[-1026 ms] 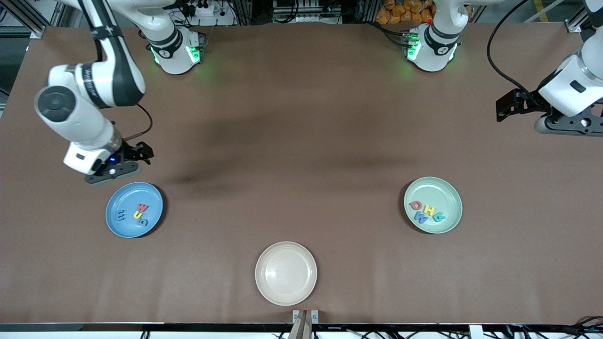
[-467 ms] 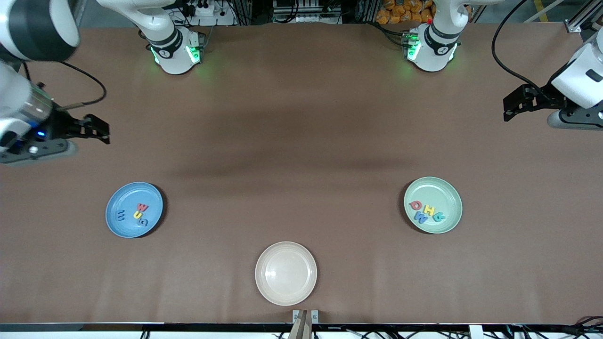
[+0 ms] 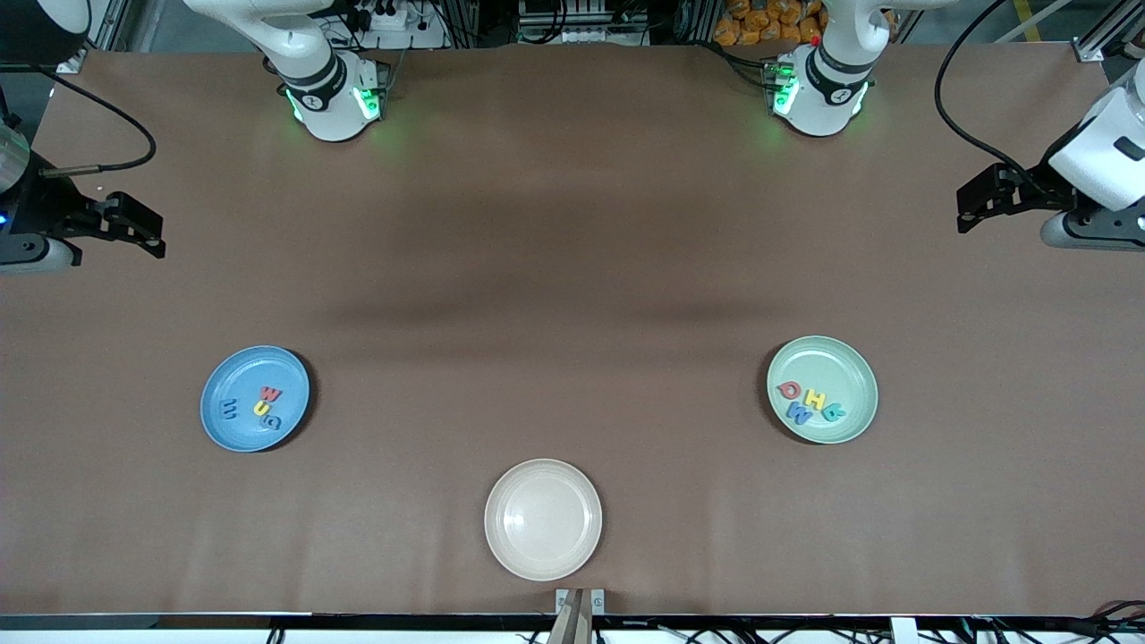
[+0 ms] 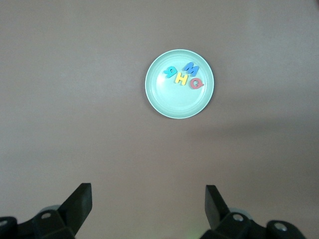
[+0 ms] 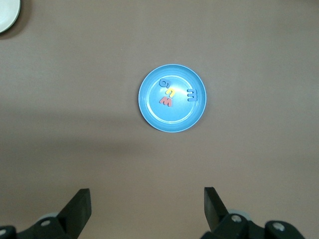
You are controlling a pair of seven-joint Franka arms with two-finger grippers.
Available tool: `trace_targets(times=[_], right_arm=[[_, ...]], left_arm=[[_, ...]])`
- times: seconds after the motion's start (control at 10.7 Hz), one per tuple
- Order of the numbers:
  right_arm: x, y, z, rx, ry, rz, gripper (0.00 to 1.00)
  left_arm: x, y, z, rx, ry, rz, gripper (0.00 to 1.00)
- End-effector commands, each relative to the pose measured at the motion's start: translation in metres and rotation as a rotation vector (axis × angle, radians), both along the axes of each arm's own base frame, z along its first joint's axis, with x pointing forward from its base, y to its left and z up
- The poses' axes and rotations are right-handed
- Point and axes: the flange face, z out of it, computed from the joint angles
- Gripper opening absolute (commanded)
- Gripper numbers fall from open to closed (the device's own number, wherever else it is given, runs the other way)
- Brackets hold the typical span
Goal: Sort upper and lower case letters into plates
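The sky blue plate (image 3: 234, 427) lies toward the right arm's end of the table and holds several letters (image 3: 267, 404) in red, yellow and blue; it also shows in the right wrist view (image 5: 172, 119). The mint green plate (image 3: 850, 367) lies toward the left arm's end and holds several letters (image 3: 812, 401) in red, yellow, blue and teal; it also shows in the left wrist view (image 4: 172, 102). My right gripper (image 3: 134, 228) is open and empty, high over bare table at its end. My left gripper (image 3: 979, 201) is open and empty, high over bare table at its end.
A cream-beige plate (image 3: 543, 519) with nothing in it lies at the table's near edge, between the two other plates; its rim shows in the right wrist view (image 5: 7, 15). Both robot bases stand along the table's top edge.
My right gripper has risen from over bare table beside the blue plate. My left gripper has drifted slightly outward. The letters have not moved.
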Motion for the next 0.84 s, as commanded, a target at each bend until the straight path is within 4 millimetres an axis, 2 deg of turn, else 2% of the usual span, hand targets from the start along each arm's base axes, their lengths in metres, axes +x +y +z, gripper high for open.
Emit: trace_targets(times=[0.0, 0.28, 0.75], right_arm=[[-0.012, -0.002, 0.018, 0.026, -0.013, -0.021, 1.00], [-0.015, 0.001, 0.031, 0.067, -0.065, -0.044, 1.00], [-0.014, -0.006, 0.032, 0.086, -0.076, -0.076, 1.00]], left_arm=[[0.002, 0.000, 0.004, -0.009, 0.009, 0.006, 1.00], [0.001, 0.000, 0.004, -0.020, 0.014, 0.009, 1.00], [-0.001, -0.001, 0.003, -0.020, 0.029, 0.008, 1.00]])
